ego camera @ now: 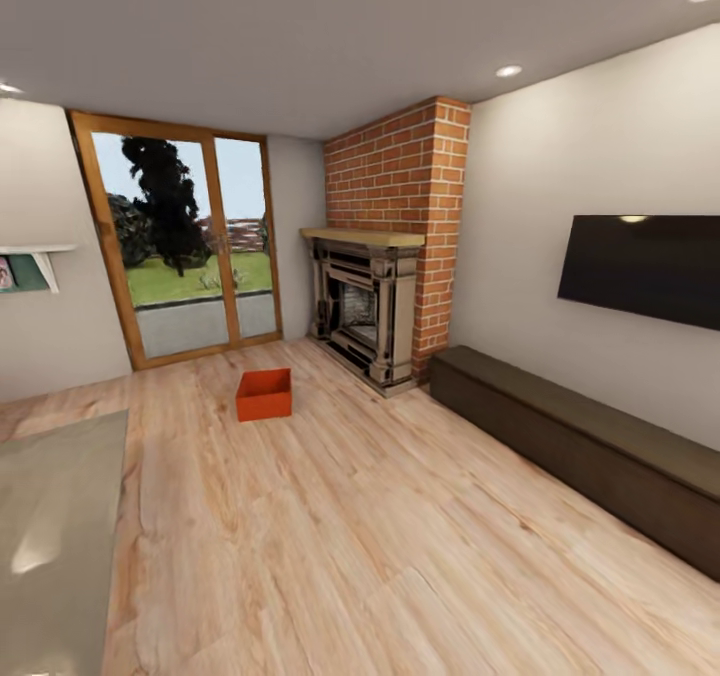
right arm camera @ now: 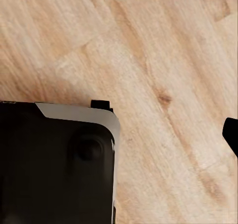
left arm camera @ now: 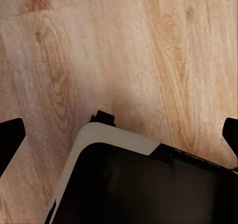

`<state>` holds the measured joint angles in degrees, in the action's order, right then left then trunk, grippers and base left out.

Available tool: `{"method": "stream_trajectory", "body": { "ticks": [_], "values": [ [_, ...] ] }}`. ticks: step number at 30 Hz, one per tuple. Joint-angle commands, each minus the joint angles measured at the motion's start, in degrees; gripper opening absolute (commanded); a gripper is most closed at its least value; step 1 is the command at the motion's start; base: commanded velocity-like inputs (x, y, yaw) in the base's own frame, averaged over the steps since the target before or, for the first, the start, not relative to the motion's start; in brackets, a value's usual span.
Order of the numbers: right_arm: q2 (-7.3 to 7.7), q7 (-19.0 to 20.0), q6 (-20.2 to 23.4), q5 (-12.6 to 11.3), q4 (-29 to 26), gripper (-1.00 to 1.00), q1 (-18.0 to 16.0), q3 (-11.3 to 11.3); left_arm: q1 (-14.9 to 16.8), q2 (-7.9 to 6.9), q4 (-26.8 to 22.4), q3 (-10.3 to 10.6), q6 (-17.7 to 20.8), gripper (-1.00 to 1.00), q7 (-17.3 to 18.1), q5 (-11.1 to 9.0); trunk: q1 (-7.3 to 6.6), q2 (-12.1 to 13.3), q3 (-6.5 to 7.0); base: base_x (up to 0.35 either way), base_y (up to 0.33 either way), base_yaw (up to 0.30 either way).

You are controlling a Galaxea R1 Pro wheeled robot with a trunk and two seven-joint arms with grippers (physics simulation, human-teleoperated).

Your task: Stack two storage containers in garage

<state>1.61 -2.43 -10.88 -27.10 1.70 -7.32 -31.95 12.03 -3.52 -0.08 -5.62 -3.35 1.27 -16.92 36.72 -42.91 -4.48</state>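
Head view: storage container (ego camera: 264, 394) near fireplace (ego camera: 365, 308); left end effector (left arm camera: 119, 134) spread, right unclear.

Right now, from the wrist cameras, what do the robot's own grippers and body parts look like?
The left gripper has plain black fingertips at the frame's edges. One black fingertip of the right gripper shows. Below them sits the robot's base, a glossy black block with a rounded white rim. No cables or markings are visible.

a brick fireplace (ego camera: 385, 286) stands between glass patio doors (ego camera: 185, 251) and a wall tv (ego camera: 645, 268) above a dark bench (ego camera: 590, 446).
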Motion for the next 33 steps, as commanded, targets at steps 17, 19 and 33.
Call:
{"method": "stream_trajectory", "body": {
  "ticks": [17,19,33],
  "values": [
    [-0.03,-0.03,-0.29,-0.46,0.15,1.00,-0.06,-0.45,0.08,0.00,0.08,-0.44,-0.12,1.00,0.13,-0.05,0.04,-0.06,-0.09,0.326,0.000,0.268],
    [-0.03,-0.03,-0.29,-0.48,0.15,1.00,-0.06,-0.46,0.09,0.00,0.07,-0.44,-0.13,1.00,0.13,-0.05,0.04,-0.06,-0.09,0.326,0.000,0.268],
    [-0.03,-0.03,-0.29,-0.45,0.15,1.00,-0.06,-0.48,0.09,0.00,0.08,-0.44,-0.17,1.00,0.13,-0.05,0.04,-0.06,-0.09,0.326,0.000,0.255]
  ]
}}
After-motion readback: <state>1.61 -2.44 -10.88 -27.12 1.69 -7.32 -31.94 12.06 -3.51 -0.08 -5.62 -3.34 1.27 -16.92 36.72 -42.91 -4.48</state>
